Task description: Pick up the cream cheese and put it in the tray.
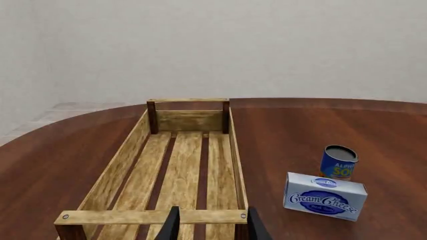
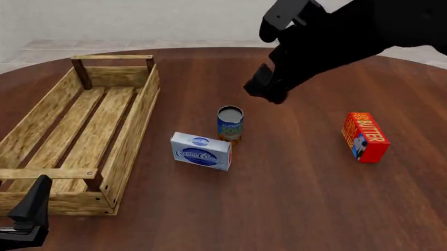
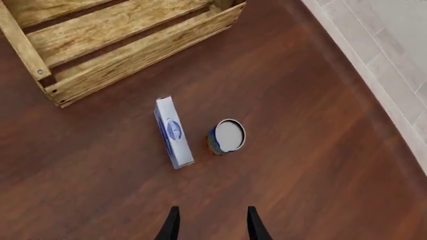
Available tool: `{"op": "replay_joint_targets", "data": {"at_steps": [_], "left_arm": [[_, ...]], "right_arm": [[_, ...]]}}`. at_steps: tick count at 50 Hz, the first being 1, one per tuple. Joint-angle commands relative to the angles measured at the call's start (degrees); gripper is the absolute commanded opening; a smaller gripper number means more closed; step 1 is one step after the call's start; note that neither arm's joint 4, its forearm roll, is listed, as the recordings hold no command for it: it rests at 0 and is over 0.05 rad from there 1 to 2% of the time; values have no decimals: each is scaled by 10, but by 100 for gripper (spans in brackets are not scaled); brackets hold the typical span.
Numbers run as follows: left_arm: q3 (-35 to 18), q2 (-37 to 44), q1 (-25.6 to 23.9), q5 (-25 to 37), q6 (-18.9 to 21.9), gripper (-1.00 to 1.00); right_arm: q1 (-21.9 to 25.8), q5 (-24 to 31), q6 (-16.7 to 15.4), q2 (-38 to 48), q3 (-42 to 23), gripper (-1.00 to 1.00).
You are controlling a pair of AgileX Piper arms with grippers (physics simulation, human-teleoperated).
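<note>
Small white-and-pale-blue cream cheese box (image 2: 201, 150) with dark blue oval logo, standing on a long edge on the brown wooden desk (image 2: 293, 198), untouched and outside the crate. Just behind it, near or perhaps touching at one corner, a blue-and-yellow can (image 2: 230, 124) with grey lid. To one side, near but apart, the long light-wood slatted tray (image 2: 133, 130) with low walls and a light-wood bar handle on dark posts at each end, nothing visible inside on the slats. Well apart on the other side, a red-orange butter box (image 2: 365, 137) standing upright. Above and beyond the can, the right hand (image 3: 209, 222), black fingers parted with nothing between them, looking down on box and can from the wrist view, raised clear of the desk. At the near end of the tray, the left hand (image 1: 209, 225), fingers likewise spread and holding nothing, low by the end bar. As a judgement: task barely begun, approach only; descent onto the box, closing on its narrow faces, lift, carry across and release over the slats all left to do.
</note>
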Motion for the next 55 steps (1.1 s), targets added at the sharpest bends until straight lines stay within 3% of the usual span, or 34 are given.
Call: {"op": "replay_joint_targets", "data": {"at_steps": [1, 17, 24, 48, 55], "left_arm": [[0, 0, 0, 0, 0, 100], [0, 0, 0, 0, 0, 100], [0, 0, 0, 0, 0, 100], [0, 0, 0, 0, 0, 100], [0, 0, 0, 0, 0, 100]], "right_arm": [[21, 25, -17, 73, -65, 100], [36, 83, -31, 187, -197, 100], [41, 83, -43, 217, -205, 100], [56, 89, -32, 315, -270, 100], [57, 89, -42, 336, -275, 100]]}}
